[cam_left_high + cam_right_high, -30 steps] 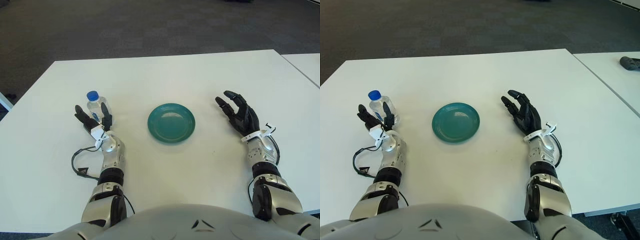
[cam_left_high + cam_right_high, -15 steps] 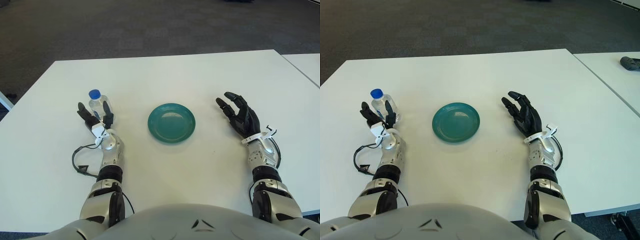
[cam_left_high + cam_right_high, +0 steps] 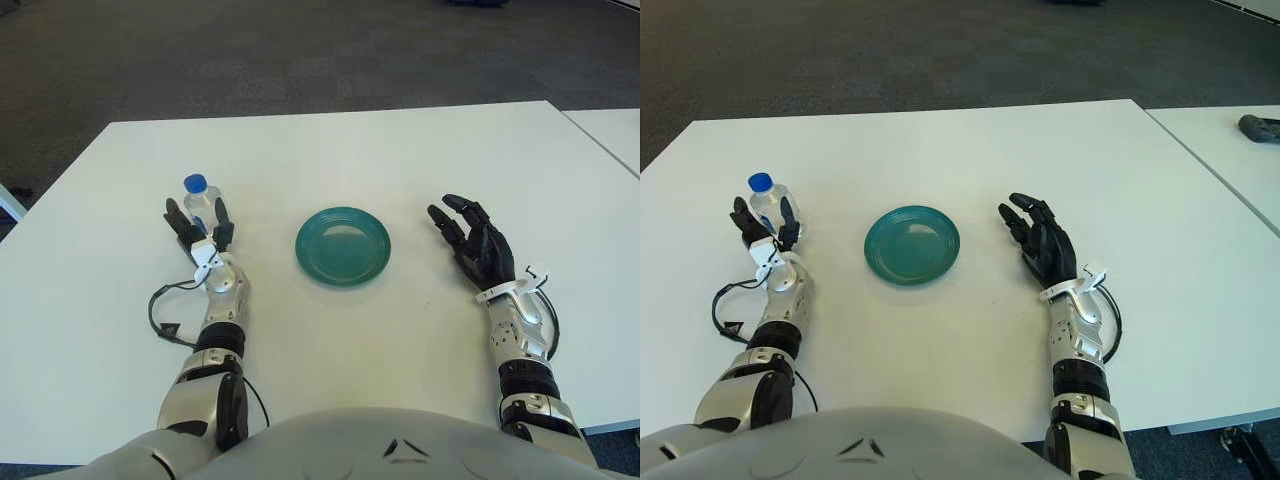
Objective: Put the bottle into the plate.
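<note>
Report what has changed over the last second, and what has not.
The left hand shifted slightly right and forward, closing around the bottle, fingers still open. The right hand drew back a little toward the robot. The bottle shifted slightly right and forward; the plate stayed put.

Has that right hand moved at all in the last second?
Yes. The right hand has slid a little nearer the robot's body and slightly toward the green plate, judged against the plate, with its fingers open.

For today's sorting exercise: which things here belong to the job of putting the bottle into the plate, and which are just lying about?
Belongs to the job:
water bottle
teal plate
left hand

Just lying about:
black cable
dark object on the neighbouring table
right hand, idle
</note>
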`<move>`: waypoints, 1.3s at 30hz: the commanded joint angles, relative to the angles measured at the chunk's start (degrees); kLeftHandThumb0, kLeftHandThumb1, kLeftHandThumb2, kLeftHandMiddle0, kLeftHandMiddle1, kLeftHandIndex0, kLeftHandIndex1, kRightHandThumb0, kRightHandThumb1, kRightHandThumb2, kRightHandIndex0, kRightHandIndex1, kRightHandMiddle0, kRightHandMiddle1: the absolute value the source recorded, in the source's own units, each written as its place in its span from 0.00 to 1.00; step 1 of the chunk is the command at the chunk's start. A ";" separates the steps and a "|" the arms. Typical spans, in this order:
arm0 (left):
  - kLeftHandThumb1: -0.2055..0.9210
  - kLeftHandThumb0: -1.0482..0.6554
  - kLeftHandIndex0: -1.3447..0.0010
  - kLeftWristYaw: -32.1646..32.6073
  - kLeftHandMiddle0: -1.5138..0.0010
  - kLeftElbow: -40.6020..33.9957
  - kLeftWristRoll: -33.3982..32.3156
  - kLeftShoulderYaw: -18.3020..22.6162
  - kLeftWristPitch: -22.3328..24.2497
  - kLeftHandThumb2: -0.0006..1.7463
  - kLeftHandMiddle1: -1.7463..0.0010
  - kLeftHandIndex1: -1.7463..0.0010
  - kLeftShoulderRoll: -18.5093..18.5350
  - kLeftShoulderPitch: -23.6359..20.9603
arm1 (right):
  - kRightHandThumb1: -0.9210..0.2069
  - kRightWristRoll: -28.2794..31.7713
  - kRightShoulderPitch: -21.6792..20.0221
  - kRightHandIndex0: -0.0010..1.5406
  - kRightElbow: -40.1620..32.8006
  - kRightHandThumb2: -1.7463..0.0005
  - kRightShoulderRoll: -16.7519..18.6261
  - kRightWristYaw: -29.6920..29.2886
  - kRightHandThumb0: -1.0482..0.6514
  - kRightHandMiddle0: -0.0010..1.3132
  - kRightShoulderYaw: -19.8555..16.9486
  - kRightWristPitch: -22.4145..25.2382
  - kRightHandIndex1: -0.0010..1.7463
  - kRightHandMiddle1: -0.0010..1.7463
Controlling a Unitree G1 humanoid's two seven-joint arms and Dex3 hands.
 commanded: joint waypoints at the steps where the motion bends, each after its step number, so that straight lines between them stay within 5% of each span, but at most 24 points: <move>1: 1.00 0.00 1.00 -0.24 0.85 5.07 -1.08 -0.08 6.65 0.23 0.98 0.78 -1.74 3.14 | 0.00 -1.01 3.76 0.30 0.75 0.64 0.73 -0.66 0.17 0.10 1.26 2.17 0.13 0.56; 8: 1.00 0.00 1.00 0.25 0.81 5.02 -0.76 -0.24 6.83 0.21 0.95 0.70 -1.57 2.88 | 0.00 -1.19 4.91 0.31 -0.68 0.64 1.02 -1.25 0.17 0.10 2.19 1.03 0.13 0.56; 13: 1.00 0.02 1.00 0.96 0.91 5.12 0.15 -0.75 6.52 0.16 0.62 0.53 -1.38 2.98 | 0.00 -1.46 5.68 0.31 -1.61 0.64 1.53 -1.83 0.18 0.10 2.87 -0.01 0.13 0.56; 18: 1.00 0.05 1.00 1.65 0.91 5.94 2.10 -2.07 6.50 0.13 0.43 0.32 -0.84 2.83 | 0.00 -2.12 5.98 0.32 -1.85 0.64 1.28 -2.21 0.17 0.10 3.26 -0.54 0.13 0.56; 21: 0.97 0.13 0.87 0.84 0.82 6.58 3.10 -3.10 6.65 0.10 0.16 0.11 -0.26 2.68 | 0.00 -1.94 6.83 0.32 -3.12 0.65 1.77 -2.56 0.17 0.10 3.62 -0.39 0.13 0.56; 23: 0.74 0.26 0.71 0.23 0.71 6.60 2.78 -3.02 6.60 0.41 0.06 0.06 -0.24 2.64 | 0.00 -1.54 7.99 0.31 -5.06 0.66 2.55 -2.82 0.17 0.10 4.06 -0.20 0.13 0.56; 28: 0.57 0.34 0.61 -2.27 0.55 6.88 0.37 -1.53 5.80 0.64 0.01 0.01 -0.18 2.16 | 0.00 -1.24 6.33 0.31 -1.77 0.67 1.75 -3.08 0.18 0.10 3.30 0.17 0.12 0.56; 32: 0.50 0.34 0.58 -2.26 0.39 8.06 -0.84 -0.26 5.13 0.71 0.00 0.00 -0.18 0.77 | 0.00 -0.31 6.15 0.31 -1.25 0.69 2.14 -3.32 0.18 0.10 2.84 1.14 0.12 0.56; 39: 0.48 0.34 0.56 -1.32 0.30 8.65 -1.47 0.75 4.50 0.74 0.00 0.00 -0.60 -0.10 | 0.00 0.74 6.66 0.30 -1.25 0.70 3.49 -3.69 0.18 0.10 2.33 0.97 0.11 0.56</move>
